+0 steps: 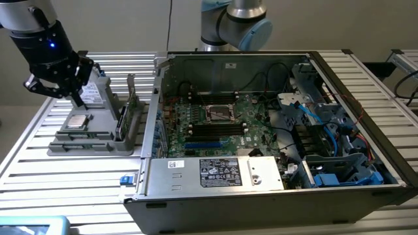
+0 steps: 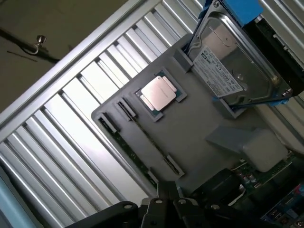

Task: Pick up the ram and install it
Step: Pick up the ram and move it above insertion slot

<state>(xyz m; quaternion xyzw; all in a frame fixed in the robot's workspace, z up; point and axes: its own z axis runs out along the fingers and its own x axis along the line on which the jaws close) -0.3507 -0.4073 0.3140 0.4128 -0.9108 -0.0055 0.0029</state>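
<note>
While the ram (image 2: 136,153) is seated on edge in the grey tray (image 1: 91,143) on the worktop (image 1: 65,171), the gripper (image 1: 81,100) is held above the tray, jaws closed on nothing.

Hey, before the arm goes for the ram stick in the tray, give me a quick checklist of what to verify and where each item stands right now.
1. Ram stands on edge in its gray tray slot: ok.
2. Gripper lined up over the ram: cannot tell; it hangs above the tray, not touching the ram.
3. Processor chip and hard drive lie apart from the ram: ok.
4. Computer case open, motherboard exposed: ok.
5. Black memory slots on the motherboard look empty: ok.
</note>
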